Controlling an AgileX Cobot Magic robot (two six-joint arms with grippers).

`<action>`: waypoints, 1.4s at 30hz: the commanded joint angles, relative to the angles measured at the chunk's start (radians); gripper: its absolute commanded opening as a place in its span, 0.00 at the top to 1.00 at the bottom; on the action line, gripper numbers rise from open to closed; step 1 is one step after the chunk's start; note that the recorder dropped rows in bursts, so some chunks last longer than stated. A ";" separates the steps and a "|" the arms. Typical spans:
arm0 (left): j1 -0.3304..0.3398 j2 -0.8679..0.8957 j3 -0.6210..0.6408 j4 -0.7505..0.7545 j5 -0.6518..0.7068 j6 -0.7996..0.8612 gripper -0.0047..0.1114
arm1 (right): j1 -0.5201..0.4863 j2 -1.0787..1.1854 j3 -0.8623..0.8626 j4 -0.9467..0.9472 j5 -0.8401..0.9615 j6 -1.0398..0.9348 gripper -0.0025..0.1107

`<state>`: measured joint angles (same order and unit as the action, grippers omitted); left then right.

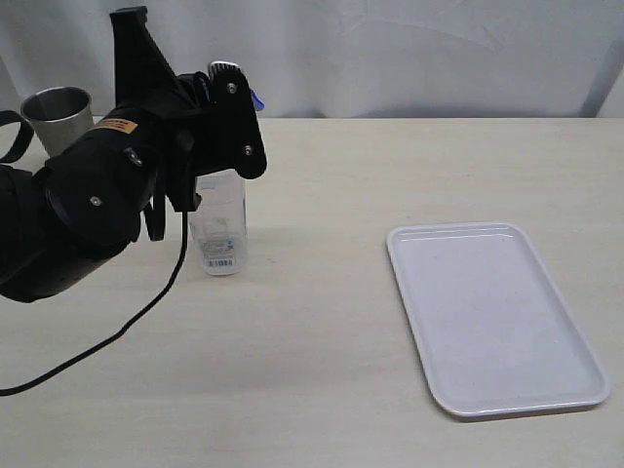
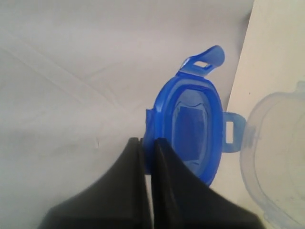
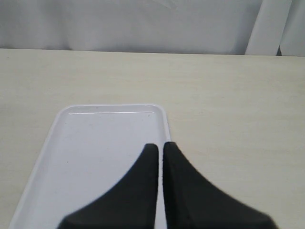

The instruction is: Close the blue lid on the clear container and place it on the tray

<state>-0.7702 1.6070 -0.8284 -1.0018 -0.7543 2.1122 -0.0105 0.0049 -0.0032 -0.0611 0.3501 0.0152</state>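
My left gripper (image 1: 234, 83) hovers above the clear container (image 1: 220, 226), which stands upright on the table with its label low on the side. In the exterior view only a sliver of the blue lid (image 1: 256, 98) shows past the gripper. The left wrist view shows that gripper (image 2: 148, 142) shut on the edge of the blue lid (image 2: 190, 126), flaps sticking out, beside the container's open rim (image 2: 274, 157). The white tray (image 1: 492, 317) lies flat at the right. My right gripper (image 3: 160, 145) is shut and holds nothing, short of the tray.
A steel cup (image 1: 57, 115) stands at the back left behind the left arm. A black cable (image 1: 127, 327) trails from that arm across the table's front left. A white curtain closes off the far table edge.
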 commanded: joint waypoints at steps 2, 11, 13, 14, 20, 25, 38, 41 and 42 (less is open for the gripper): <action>-0.016 -0.009 0.000 -0.017 -0.010 0.031 0.96 | 0.001 -0.005 0.003 0.001 -0.004 -0.005 0.94; -0.032 -0.013 0.014 -0.057 -0.008 0.031 0.96 | 0.001 -0.005 0.003 0.001 -0.004 -0.005 0.94; -0.043 -0.019 0.031 -0.045 -0.008 0.031 0.96 | 0.001 -0.005 0.003 0.001 -0.004 -0.005 0.94; -0.045 -0.020 0.039 -0.038 -0.011 0.031 0.96 | 0.001 -0.005 0.003 0.001 -0.004 -0.005 0.94; -0.045 -0.022 0.068 -0.046 -0.024 0.031 0.96 | 0.001 -0.005 0.003 0.001 -0.004 -0.005 0.94; -0.045 -0.022 0.090 -0.048 -0.022 0.031 0.96 | 0.001 -0.005 0.003 0.001 -0.004 -0.005 0.94; -0.084 -0.022 0.106 -0.076 0.022 0.031 0.96 | 0.001 -0.005 0.003 0.001 -0.004 -0.005 0.94; -0.092 -0.022 0.106 -0.085 0.032 0.031 0.96 | 0.001 -0.005 0.003 0.001 -0.004 -0.005 0.94; -0.092 -0.022 0.106 -0.094 0.033 0.031 0.96 | 0.001 -0.005 0.003 0.001 -0.004 -0.005 0.94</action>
<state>-0.8557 1.5916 -0.7246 -1.0677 -0.7292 2.1122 -0.0105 0.0049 -0.0032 -0.0611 0.3501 0.0152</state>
